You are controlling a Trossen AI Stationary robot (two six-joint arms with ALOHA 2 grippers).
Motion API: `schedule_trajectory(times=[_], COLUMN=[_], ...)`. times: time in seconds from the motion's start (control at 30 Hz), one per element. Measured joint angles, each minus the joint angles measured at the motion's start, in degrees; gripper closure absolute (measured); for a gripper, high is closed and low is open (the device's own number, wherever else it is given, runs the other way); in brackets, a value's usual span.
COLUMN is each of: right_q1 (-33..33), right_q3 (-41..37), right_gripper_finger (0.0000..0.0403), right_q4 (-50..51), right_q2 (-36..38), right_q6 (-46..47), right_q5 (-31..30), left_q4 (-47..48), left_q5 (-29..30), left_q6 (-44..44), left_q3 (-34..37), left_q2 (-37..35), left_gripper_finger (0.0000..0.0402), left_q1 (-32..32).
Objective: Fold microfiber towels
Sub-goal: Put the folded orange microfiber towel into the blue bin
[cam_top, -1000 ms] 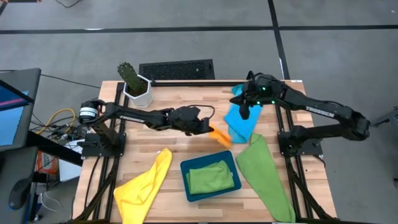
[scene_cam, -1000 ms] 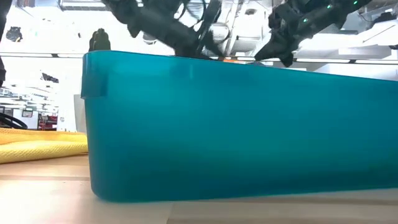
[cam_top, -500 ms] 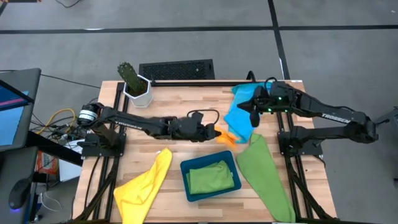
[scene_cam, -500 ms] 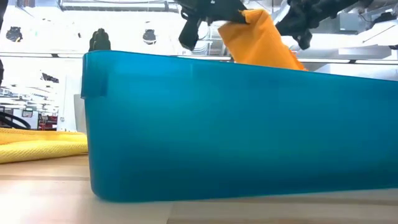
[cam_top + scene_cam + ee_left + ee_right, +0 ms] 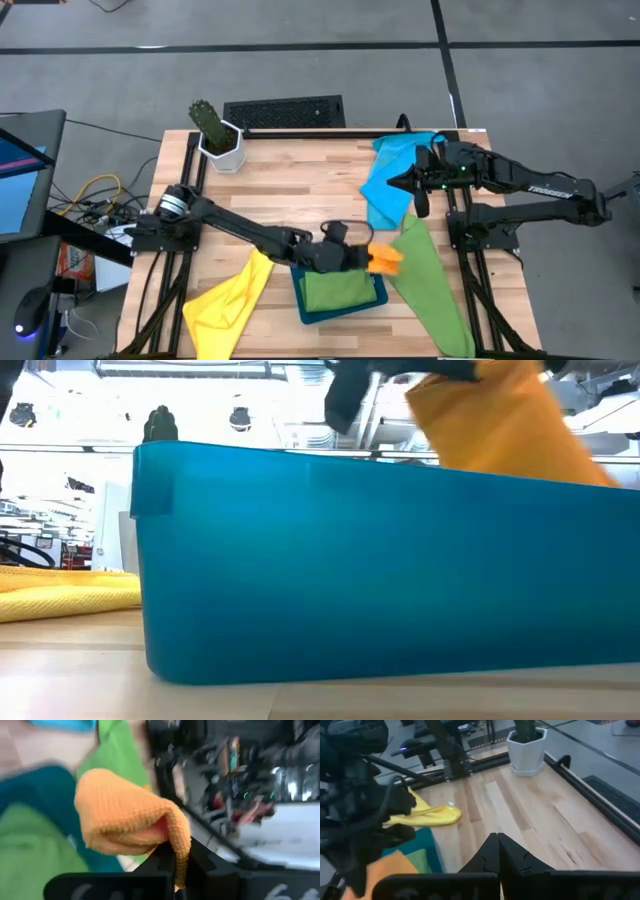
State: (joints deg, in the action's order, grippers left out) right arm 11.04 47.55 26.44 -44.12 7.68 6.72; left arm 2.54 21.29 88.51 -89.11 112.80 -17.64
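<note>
- Landmark: teal tray [image 5: 376, 295], at the table's near edge, mid-table.
- Folded green towel [image 5: 337, 289] lay inside the tray.
- Yellow towel [image 5: 228, 303] lay crumpled on the table to the left of the tray, partly over the near edge.
- Second green towel [image 5: 425, 277] lay spread just to the right of the tray.
- Left gripper [image 5: 366, 258] was over the tray's far-right corner, jaws clamped on the orange towel [image 5: 386, 259], which was bunched and lifted clear of the table.
- Blue towel [image 5: 392, 180] lay beyond the tray, toward the far-right of the table.
- Right gripper [image 5: 419, 205] was at the blue towel's right edge, fingers closed, nothing visibly held.
- Potted cactus [image 5: 214, 134] stood at the far-left corner, well apart from the tray.
</note>
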Motion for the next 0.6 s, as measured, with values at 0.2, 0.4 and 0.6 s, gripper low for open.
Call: schedule_trajectory(times=[0.2, 0.4, 0.6], right_q1=[-2.7, -5.5, -7.0], right_q3=[0.0, 0.0, 0.0], right_gripper_finger=[0.0383, 0.0385, 0.0386], right_q4=[0.0, 0.0, -0.3], right_q2=[0.0, -0.1, -0.1], right_q6=[0.9, 1.4, 2.4], right_q5=[0.0, -0.3, -0.9], left_q4=[14.7, 23.9, 29.1], left_q5=[1.6, 4.9, 4.2], left_q6=[7.8, 17.7, 23.1], left_q3=[-2.4, -2.3, -2.2], left_q2=[1.0, 1.4, 3.6], left_gripper_finger=[0.0401, 0.0401, 0.0401], left_q1=[-4.8, -10.3, -13.4])
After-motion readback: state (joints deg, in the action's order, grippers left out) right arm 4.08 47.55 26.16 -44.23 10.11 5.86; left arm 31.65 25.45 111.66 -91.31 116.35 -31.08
